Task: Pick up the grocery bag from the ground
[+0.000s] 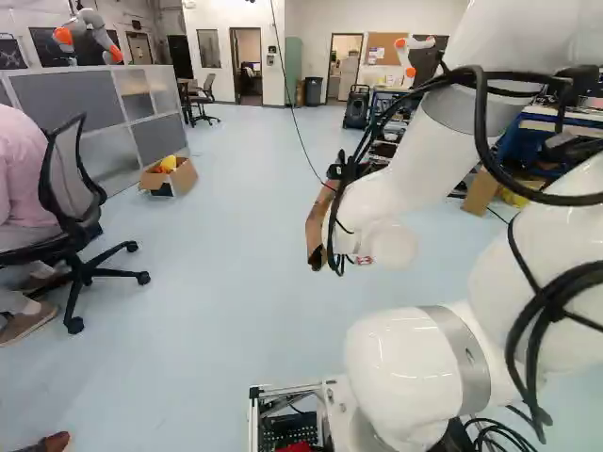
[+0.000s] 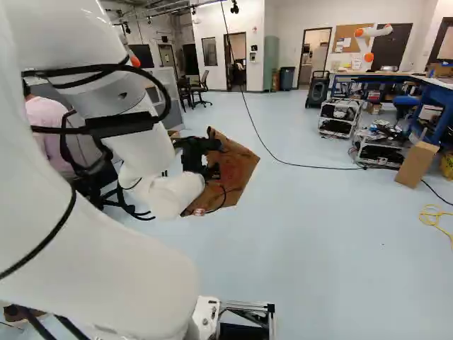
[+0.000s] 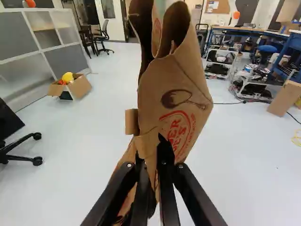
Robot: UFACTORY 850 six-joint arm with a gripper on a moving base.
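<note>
Paper bag (image 3: 181, 106) hangs above the floor (image 3: 235, 165) in my gripper (image 2: 204, 159), pinched between its 2 fingers (image 3: 167, 190); I can't see what it holds. Well apart, near the gray divider (image 3: 16, 40), I see 1 open cardboard box (image 3: 81, 86) with a yellow thing (image 3: 68, 76) and something orange inside.

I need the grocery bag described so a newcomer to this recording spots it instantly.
Follow the big white arm forward to the black jaws at its end. Pinched there is a crumpled brown paper bag. Unlike the open cardboard box and the tall brown box beyond, it bears red print and a dark oval drawing.
</note>
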